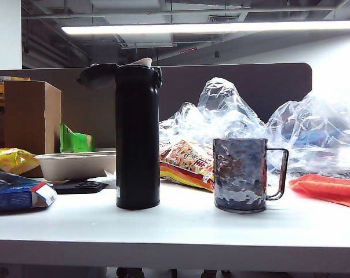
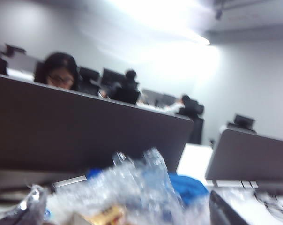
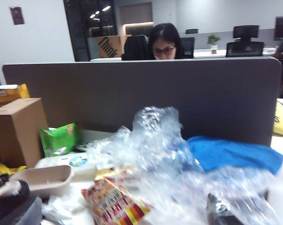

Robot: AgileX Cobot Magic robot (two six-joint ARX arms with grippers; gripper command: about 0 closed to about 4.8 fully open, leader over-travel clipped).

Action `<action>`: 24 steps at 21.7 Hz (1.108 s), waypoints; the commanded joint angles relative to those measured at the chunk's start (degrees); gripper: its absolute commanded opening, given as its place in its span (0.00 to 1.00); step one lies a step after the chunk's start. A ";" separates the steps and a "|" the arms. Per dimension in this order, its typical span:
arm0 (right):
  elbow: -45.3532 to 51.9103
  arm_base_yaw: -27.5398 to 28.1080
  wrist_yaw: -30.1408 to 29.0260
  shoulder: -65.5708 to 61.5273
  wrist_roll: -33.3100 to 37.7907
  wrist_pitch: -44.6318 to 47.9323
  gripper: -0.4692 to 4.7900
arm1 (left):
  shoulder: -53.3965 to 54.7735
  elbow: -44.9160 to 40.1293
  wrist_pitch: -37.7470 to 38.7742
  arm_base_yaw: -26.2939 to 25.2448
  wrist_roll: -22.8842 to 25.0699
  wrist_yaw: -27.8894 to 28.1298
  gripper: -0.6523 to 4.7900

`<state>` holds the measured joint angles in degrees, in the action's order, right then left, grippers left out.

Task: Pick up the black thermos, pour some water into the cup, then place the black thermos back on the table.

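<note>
Nothing is grasped yet, so I judge I'm at the approach; the fingertips of my left gripper and my right show at the bottom of their own wrist views, so I can tell their jaws are open by sight. The thermos (image 1: 138, 136), tall, matte black, lid flipped open, stands upright on the table (image 1: 175, 229), left of the dimpled cup (image 1: 241, 175); next I must reach and clamp its body.

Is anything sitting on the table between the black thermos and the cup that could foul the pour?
Nothing visible. The black thermos and cup stand apart on bare table; the snack bag lies behind the gap. Both grippers' open fingertips are in view.
</note>
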<state>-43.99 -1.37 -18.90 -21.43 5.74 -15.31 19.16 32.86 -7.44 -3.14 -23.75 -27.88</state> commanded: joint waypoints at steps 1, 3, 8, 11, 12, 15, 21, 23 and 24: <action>-3.61 -0.50 -4.15 -4.66 0.02 0.61 1.00 | 5.38 0.20 -0.33 1.05 3.15 -7.26 1.00; -4.94 -1.57 -4.63 -6.93 0.00 1.57 1.00 | 8.26 0.20 -1.31 3.37 4.55 -9.29 1.00; -5.18 -6.78 -2.73 -10.40 -0.20 3.69 1.00 | 14.53 0.20 -1.66 13.09 7.52 -6.03 1.00; -5.05 -10.86 -1.51 -11.85 -0.39 2.45 1.00 | 17.57 0.20 -0.81 20.37 9.01 -1.84 1.00; -5.03 -12.17 -1.57 -12.31 -1.01 2.16 1.00 | 18.34 0.20 -0.37 22.40 9.44 -0.20 1.00; -4.61 -16.85 -0.46 -13.64 -2.97 1.84 1.00 | 20.61 0.20 1.68 28.11 13.88 5.49 1.00; -1.75 -26.86 4.87 -14.10 -2.80 1.84 1.00 | 25.40 0.11 6.47 36.06 17.73 14.12 1.00; -0.02 -30.36 5.88 -14.10 -2.78 1.90 1.00 | 27.28 -0.20 6.54 36.68 17.70 14.21 1.00; 0.87 -32.00 7.06 -14.08 -2.75 1.90 1.00 | 28.46 -0.28 6.54 36.96 17.68 15.12 1.00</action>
<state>-44.12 -31.59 -13.39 -35.42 3.09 -13.93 46.35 32.64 -0.23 33.54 -6.24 -14.20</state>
